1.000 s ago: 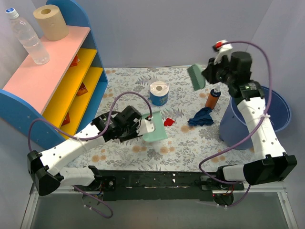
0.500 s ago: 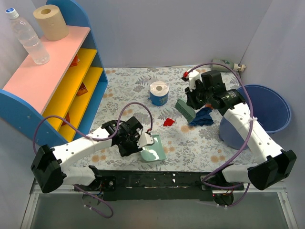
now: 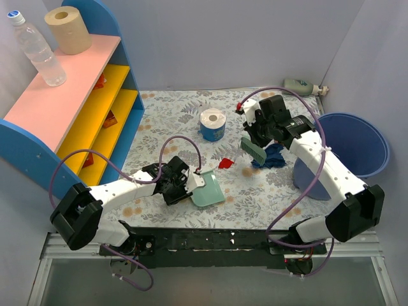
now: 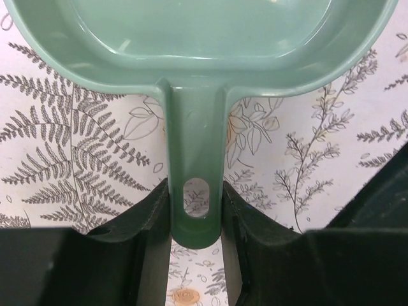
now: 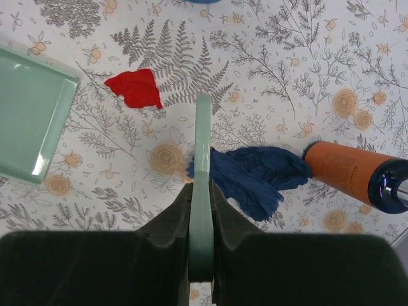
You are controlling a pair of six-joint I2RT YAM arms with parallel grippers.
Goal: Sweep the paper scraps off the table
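My left claw [image 4: 196, 213] clamps dustpan [image 4: 204, 38] handle; pan flat on counter [image 4: 76, 146], far rim cut off. My right claw [image 5: 202, 217], arm bent downward, pinches brush [image 5: 203, 140]; bristles hidden in wrist view. Dark blue scrap [image 5: 255, 178] just beside brush, red scrap [image 5: 135, 88] farther left.

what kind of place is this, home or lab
Probably a staged robot test cell, not a home: plain grey walls box in a cloth-covered table with a left arm and right arm bolted to its black front rail, beside a toy-coloured shelf.
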